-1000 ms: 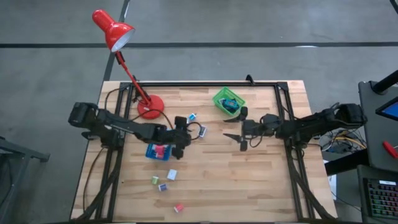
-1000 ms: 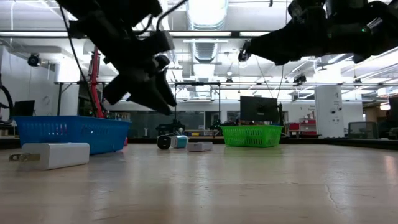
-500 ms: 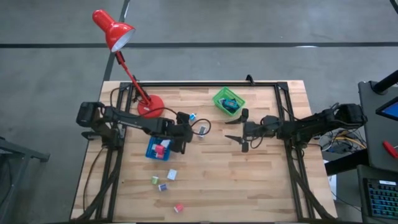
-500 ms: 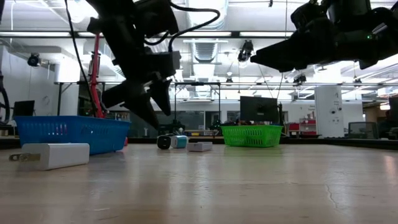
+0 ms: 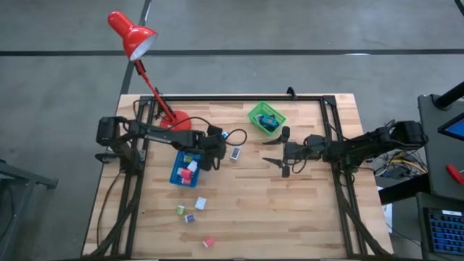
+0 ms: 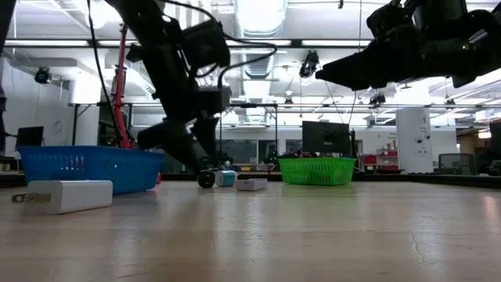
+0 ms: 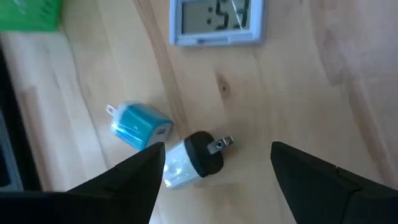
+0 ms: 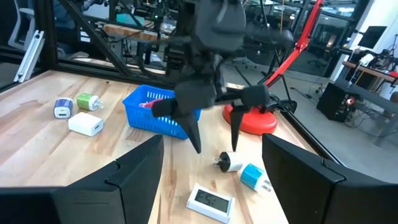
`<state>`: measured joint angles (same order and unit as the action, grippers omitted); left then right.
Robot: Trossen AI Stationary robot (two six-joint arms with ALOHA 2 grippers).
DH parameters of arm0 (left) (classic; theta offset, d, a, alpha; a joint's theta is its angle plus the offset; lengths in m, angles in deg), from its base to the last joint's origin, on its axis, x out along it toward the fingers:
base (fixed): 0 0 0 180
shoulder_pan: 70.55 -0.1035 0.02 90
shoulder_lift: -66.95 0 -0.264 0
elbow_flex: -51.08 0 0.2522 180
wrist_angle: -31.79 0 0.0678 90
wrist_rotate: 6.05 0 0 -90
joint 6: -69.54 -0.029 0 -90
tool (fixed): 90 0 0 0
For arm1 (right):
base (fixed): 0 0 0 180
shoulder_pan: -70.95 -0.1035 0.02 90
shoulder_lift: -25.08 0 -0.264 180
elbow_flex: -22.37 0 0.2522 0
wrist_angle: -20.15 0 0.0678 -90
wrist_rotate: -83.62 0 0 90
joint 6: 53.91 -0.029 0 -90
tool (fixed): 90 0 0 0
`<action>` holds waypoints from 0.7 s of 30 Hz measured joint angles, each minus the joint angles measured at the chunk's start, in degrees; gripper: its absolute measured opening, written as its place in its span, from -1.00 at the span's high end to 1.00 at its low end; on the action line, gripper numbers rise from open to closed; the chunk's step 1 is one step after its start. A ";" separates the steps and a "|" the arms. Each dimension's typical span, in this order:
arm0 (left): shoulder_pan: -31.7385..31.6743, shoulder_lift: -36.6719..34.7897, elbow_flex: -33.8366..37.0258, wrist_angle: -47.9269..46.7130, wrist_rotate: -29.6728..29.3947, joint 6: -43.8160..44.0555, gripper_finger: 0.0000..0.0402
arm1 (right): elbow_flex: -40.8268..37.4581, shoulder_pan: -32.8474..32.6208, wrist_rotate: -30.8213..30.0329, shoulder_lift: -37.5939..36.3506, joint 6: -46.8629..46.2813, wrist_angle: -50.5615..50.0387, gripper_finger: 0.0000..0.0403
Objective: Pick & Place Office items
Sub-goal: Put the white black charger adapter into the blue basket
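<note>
Two open fingers of my left gripper [image 7: 214,171] straddle the black-and-white plug [image 7: 196,160], lined up to grab it. My right gripper [image 5: 281,157] waits half-open near the green basket [image 5: 266,118]

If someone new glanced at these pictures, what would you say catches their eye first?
Probably the red desk lamp, leaning out past the table's far left corner. Next, the left gripper, open and poised above a white-and-black plug adapter, with a teal charger beside it and a small digital clock close by. The blue tray and green basket also stand out on the wood.
</note>
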<state>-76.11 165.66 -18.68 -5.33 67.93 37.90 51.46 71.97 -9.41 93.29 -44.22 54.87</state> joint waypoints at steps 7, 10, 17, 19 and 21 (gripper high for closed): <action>-1.96 2.27 -0.12 0.48 0.64 -3.18 -0.49 | 0.00 0.00 0.02 -0.09 0.42 -0.14 -0.30; -3.04 3.27 -0.20 0.57 1.11 -4.17 -0.49 | 0.00 0.00 0.02 -0.09 0.42 -0.15 -0.30; -4.16 4.35 -0.23 1.28 1.10 -4.90 -0.48 | -0.02 0.00 0.00 -0.09 0.42 -0.25 -0.30; -4.18 4.25 -0.28 1.67 0.82 -4.99 -0.49 | -0.02 0.00 0.02 -0.09 0.42 -0.25 -0.30; -4.18 4.20 -0.47 1.81 0.58 -4.97 -0.48 | -0.02 0.00 0.02 -0.09 0.42 -0.25 -0.30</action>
<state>-80.29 169.86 -19.15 -3.52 68.51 32.93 51.44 71.97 -9.39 93.20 -43.81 54.62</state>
